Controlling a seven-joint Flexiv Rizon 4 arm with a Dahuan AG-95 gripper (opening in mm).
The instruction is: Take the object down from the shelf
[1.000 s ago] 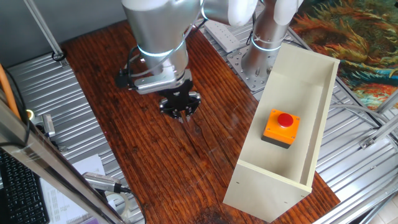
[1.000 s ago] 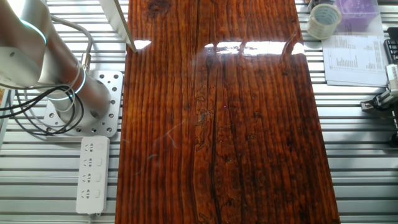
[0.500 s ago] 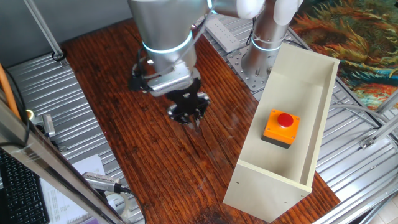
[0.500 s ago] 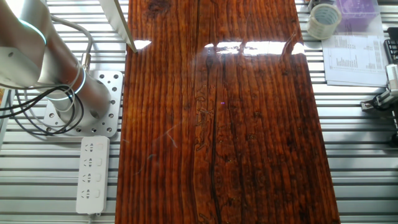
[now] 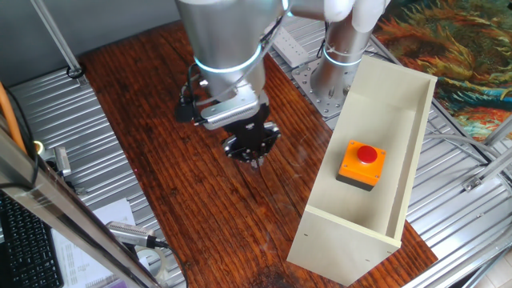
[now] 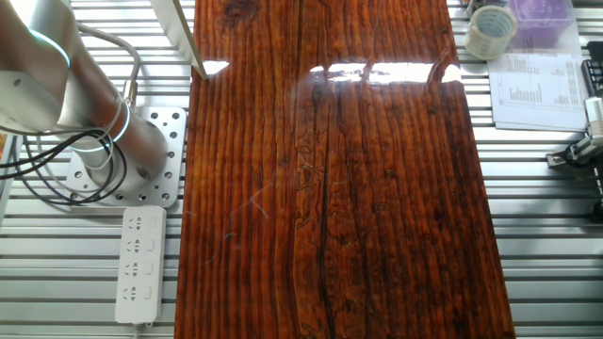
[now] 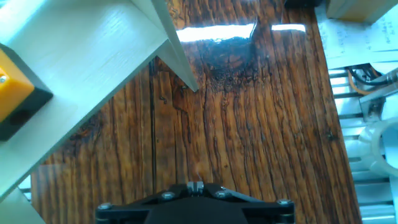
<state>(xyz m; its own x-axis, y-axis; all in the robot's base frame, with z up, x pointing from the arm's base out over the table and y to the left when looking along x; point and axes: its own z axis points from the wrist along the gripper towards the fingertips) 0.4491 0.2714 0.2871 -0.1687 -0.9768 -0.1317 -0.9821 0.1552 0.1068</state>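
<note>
The object (image 5: 362, 165), a small orange box with a red button and a dark base, sits inside the shelf (image 5: 394, 104), a long cream open-faced box lying on the right side of the wooden table. My gripper (image 5: 253, 160) hangs over the table to the left of the shelf, apart from it, pointing down. In the hand view its fingertips (image 7: 195, 185) meet with nothing between them, so it is shut. That view shows the object (image 7: 13, 94) at the far left edge, on the shelf (image 7: 87, 56).
The robot base (image 5: 336, 64) stands behind the shelf on a metal plate. A power strip (image 6: 138, 264) lies beside the base (image 6: 113, 141). A tape roll (image 6: 492, 30) and papers (image 6: 537, 89) sit off the table's left side. Cables and tools (image 5: 132, 234) lie at the near left.
The arm has carried the shut gripper to the right and slightly toward the front, closer to the shelf. The orange object and the shelf have not moved.
</note>
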